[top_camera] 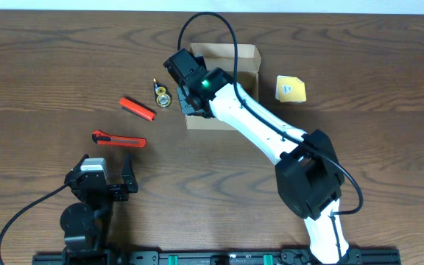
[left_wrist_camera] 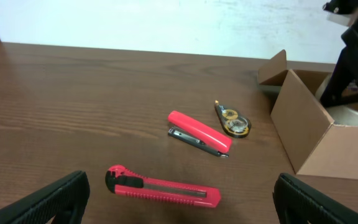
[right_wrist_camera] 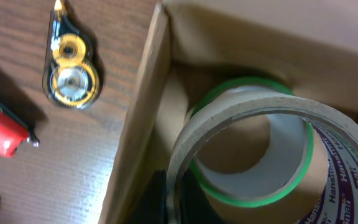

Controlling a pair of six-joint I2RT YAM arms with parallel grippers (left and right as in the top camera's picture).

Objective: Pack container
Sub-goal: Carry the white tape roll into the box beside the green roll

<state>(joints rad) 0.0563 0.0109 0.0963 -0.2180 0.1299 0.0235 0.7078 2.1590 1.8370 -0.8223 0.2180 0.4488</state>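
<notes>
Dark wood-grain worktop (top_camera: pixel 43 66) fills the overhead view, and in the left wrist view a pale wall (left_wrist_camera: pixel 166 25) rises behind its far edge.

The container (top_camera: pixel 247 60) sits upper centre in the overhead view, its flap folded back. Packing looks partly done. In the right wrist view a green-edged roll (right_wrist_camera: pixel 248 81) lies inside against the cardboard wall. A beige tape roll (right_wrist_camera: pixel 229 106) hangs over it, its thin rim passing between the fingers of the right gripper (right_wrist_camera: pixel 178 202). That gripper is clamped on the rim, so this roll appears to be on its way in but not yet let go.

Four things lie outside the container:
- A clear correction-tape dispenser (top_camera: pixel 162 94) is just beside its left wall.
- A red stapler (top_camera: pixel 137 108) is further left.
- A red box cutter (top_camera: pixel 118 139) is below the stapler.
- A yellow packet (top_camera: pixel 291 89) is to the right of the container.

If all of these are meant to go in, most of the job remains, along with closing the flap.

The left gripper (top_camera: pixel 107 165) is at lower left in the overhead view. Its jaws are spread wide and hold nothing, and they face the cutter from a little way off.

Apart from these loose items the worktop is bare. Black cables trail from both arms.
</notes>
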